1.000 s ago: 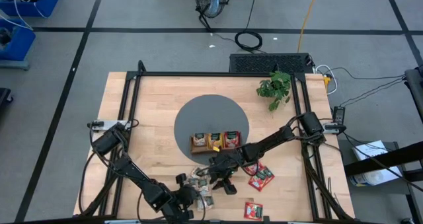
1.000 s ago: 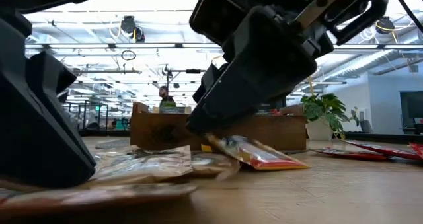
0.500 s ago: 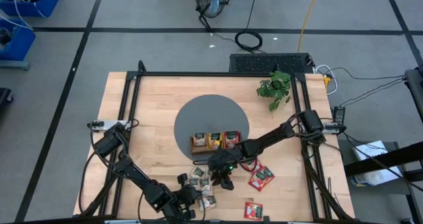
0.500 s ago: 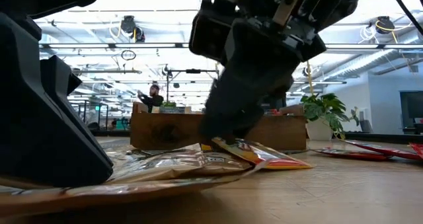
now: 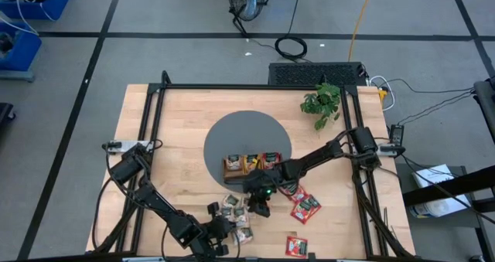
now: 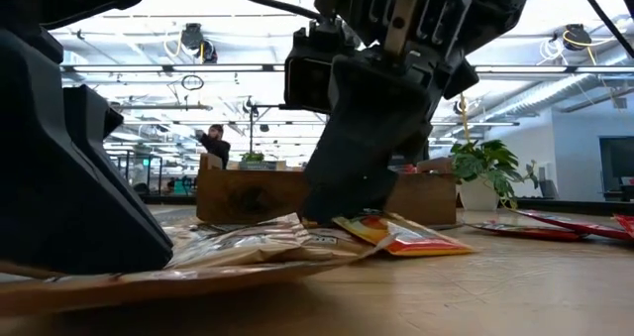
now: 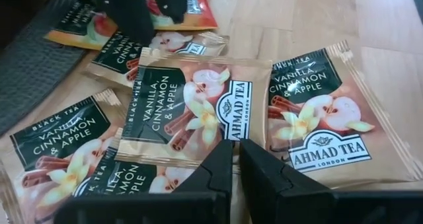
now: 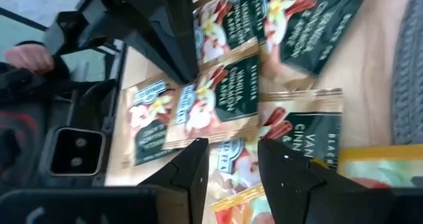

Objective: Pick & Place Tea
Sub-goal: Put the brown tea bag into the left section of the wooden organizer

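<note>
Wooden counter: your right tool, fingers spread, hovers over beige-brown flat tea packets beside the brown wooden tray; your left tool, pressed together, waits near them.

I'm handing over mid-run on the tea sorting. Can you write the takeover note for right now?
Left gripper: nearly shut, empty, low at the near edge of the vanilla packets.
Right gripper: open, low over the same pile, holding nothing.
Done: wooden tray on the grey mat has packets in all three compartments.
Left: vanilla pile, one orange packet, red packets near the right arm.
</note>
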